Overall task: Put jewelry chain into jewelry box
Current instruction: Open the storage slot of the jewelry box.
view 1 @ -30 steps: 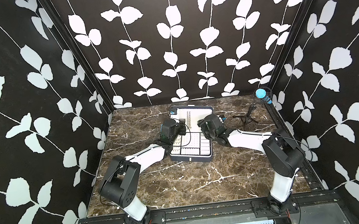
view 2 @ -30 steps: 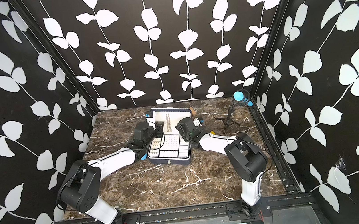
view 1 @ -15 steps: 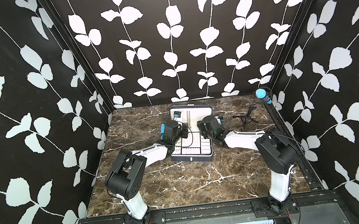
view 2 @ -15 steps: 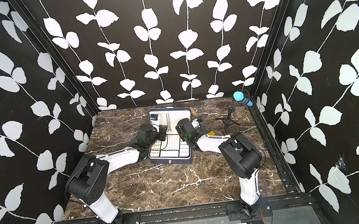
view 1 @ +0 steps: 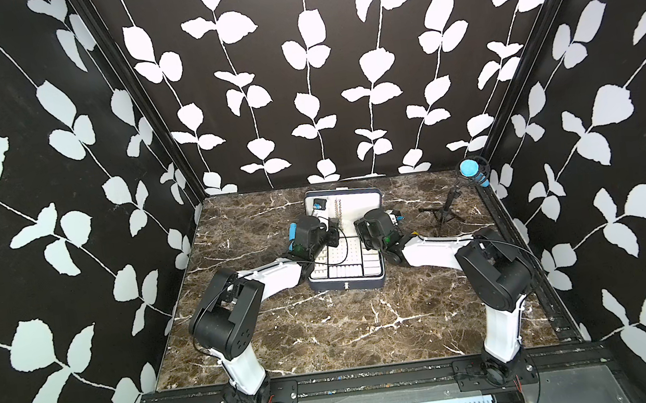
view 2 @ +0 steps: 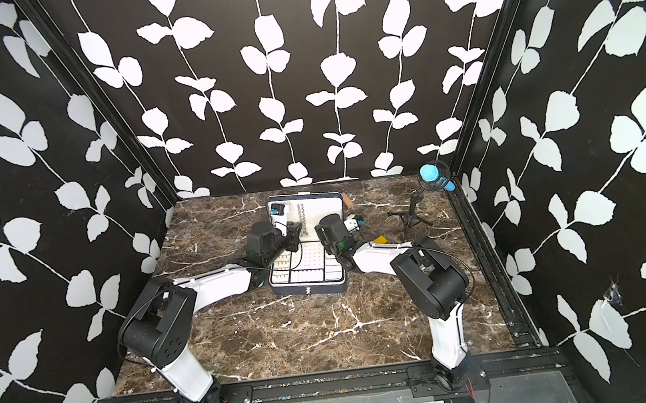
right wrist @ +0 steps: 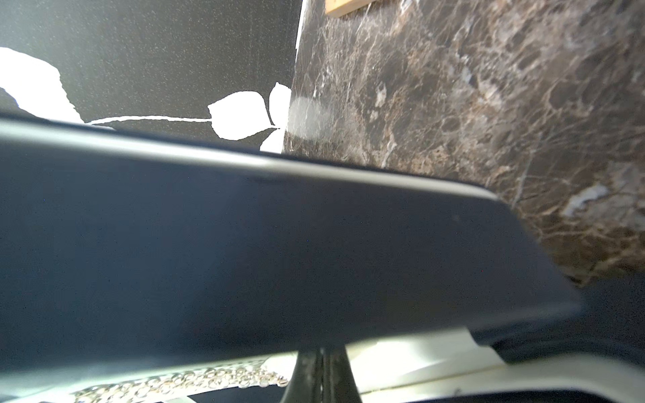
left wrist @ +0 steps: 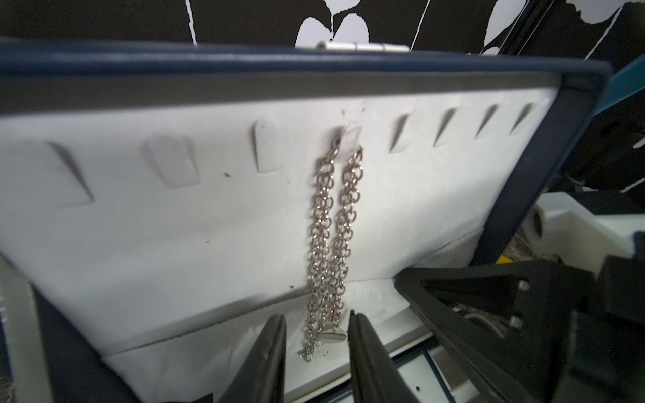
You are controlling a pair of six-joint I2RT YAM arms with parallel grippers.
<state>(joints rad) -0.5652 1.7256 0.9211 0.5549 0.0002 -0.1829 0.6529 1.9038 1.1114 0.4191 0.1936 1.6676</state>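
Observation:
The navy jewelry box (view 1: 346, 285) (view 2: 309, 290) stands open at the table's back middle, its white-lined lid (left wrist: 279, 59) upright. The silvery jewelry chain (left wrist: 331, 226) (view 1: 337, 209) (view 2: 303, 217) hangs doubled from a tab in the lid lining, its small pendant (left wrist: 333, 335) at the bottom. My left gripper (left wrist: 317, 315) (view 1: 335, 230) is open, one finger on each side of the chain's lower end. My right gripper (right wrist: 321, 352) (view 2: 353, 222) is shut at the lid's right edge, with the dark lid (right wrist: 279, 261) filling its view and the chain (right wrist: 181, 382) beside it.
A blue-headed microphone (view 1: 472, 169) on a small tripod (view 1: 446, 212) stands at the back right. A yellow block (view 2: 379, 240) lies by the right arm. A wooden piece (view 2: 348, 199) sits behind the lid. Patterned walls close in three sides.
My right gripper's jaws have closed and its wrist has edged toward the lid. The left upper arm has swung a little. The chain hangs where it was.

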